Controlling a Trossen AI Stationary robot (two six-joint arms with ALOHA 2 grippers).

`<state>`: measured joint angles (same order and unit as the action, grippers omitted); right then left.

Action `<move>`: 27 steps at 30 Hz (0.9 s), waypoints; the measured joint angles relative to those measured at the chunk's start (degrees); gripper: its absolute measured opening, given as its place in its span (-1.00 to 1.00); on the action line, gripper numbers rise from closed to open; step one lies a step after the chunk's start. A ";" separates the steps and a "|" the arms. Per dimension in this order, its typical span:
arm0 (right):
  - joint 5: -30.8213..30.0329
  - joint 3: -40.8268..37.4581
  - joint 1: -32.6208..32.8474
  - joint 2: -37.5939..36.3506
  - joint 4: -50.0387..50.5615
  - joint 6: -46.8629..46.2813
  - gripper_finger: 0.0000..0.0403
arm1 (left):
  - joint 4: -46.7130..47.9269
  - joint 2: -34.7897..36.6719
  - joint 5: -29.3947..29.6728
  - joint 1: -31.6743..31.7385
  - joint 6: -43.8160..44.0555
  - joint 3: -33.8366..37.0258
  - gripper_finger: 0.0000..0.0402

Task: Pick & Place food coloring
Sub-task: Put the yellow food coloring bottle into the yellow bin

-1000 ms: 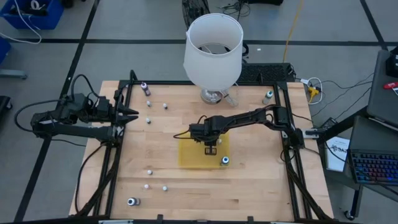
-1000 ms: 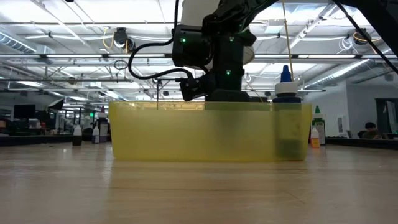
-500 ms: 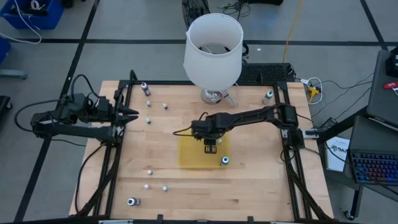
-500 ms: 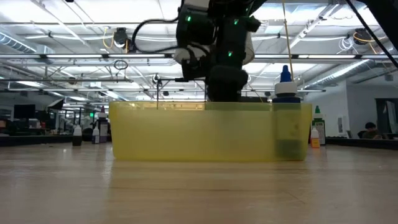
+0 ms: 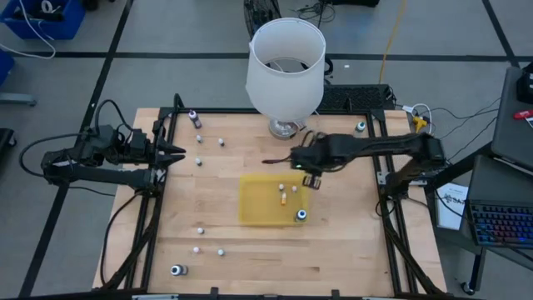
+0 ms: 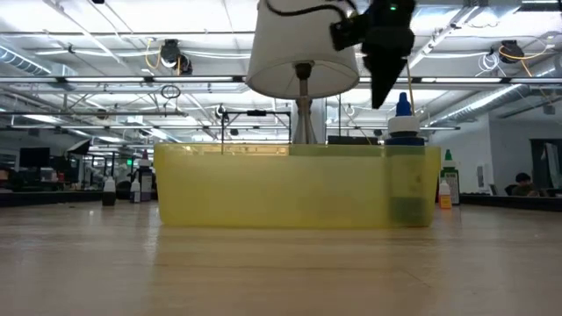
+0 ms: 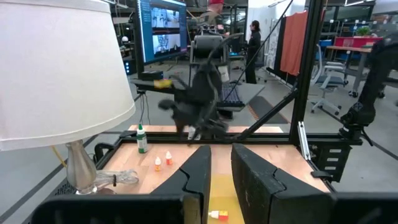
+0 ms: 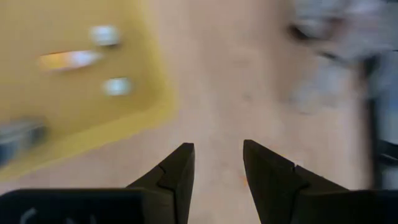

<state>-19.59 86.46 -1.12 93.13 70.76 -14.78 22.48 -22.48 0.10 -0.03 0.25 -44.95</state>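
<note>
**Bottles in the tray, right gripper empty**

The right gripper [image 5: 311,177] hangs above the table just past the yellow tray's [image 5: 254,208] far right corner, fingers apart, holding nothing. Small food coloring bottles [image 5: 284,198] lie inside. The left gripper [image 5: 178,152] waits slightly open by the left edge.

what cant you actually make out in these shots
- Small bottles in the yellow tray: smeared by motion in the right wrist view; in the low view the tray's cloudy wall hides them.
- Loose bottles on the table: mere dots in the high view, cap colours unreadable.
- Left gripper: finger bases cut off by the left wrist picture's bottom edge.
</note>
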 joint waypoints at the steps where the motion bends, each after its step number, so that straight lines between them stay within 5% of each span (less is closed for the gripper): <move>1: -2.50 -2.07 -0.15 -2.04 -0.95 -1.03 -0.36 | 0.00 0.00 -0.02 0.00 0.00 0.00 -0.67; 8: -5.46 -14.93 -4.48 -15.18 -1.34 -8.82 -0.18 | 0.00 -0.02 -0.01 0.00 0.00 0.00 -0.67; 14: 2.95 -23.71 -12.21 -22.85 -0.67 -12.16 0.11 | 0.00 -0.02 0.00 0.00 0.00 -0.02 -0.67; 19: 8.63 -28.20 -18.15 -24.25 -0.64 -12.17 0.23 | 0.00 0.00 0.00 0.00 0.00 -0.02 -0.67; 27: 9.41 -31.29 -24.29 -23.58 -5.64 -7.89 0.19 | 0.00 -0.02 -0.02 0.00 0.00 -0.02 -0.67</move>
<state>-10.18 55.16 -25.41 69.55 65.12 -22.67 22.48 -22.50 0.08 -0.03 0.25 -44.97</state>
